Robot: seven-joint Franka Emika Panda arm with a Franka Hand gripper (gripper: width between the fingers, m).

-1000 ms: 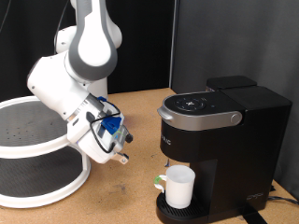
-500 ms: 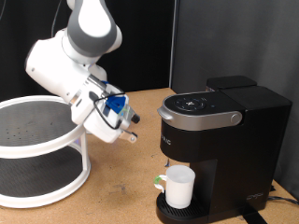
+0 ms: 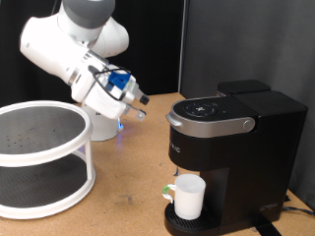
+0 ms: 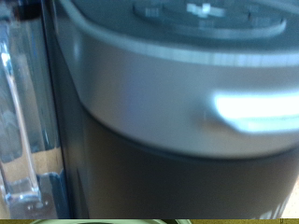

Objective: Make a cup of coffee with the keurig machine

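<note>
The keurig machine is a black box with a silver-grey lid band, standing at the exterior view's right with its lid down. The white cup stands on the drip tray under the brew head, handle towards the exterior view's left. My gripper hangs in the air just to the exterior view's left of the machine's top, at about lid height, apart from it, with nothing seen between its fingers. The wrist view is filled by the keurig machine at close range: its silver band, the buttons on top and the dark body below. No fingers show there.
A white two-tier round rack stands at the exterior view's left on the wooden table. The arm's white base rises behind it. A dark curtain closes off the back. In the wrist view a clear water tank shows beside the machine's body.
The arm has swung up and towards the exterior view's right, lifting the gripper from low beside the rack to lid height next to the machine. Cup and machine have not moved.
</note>
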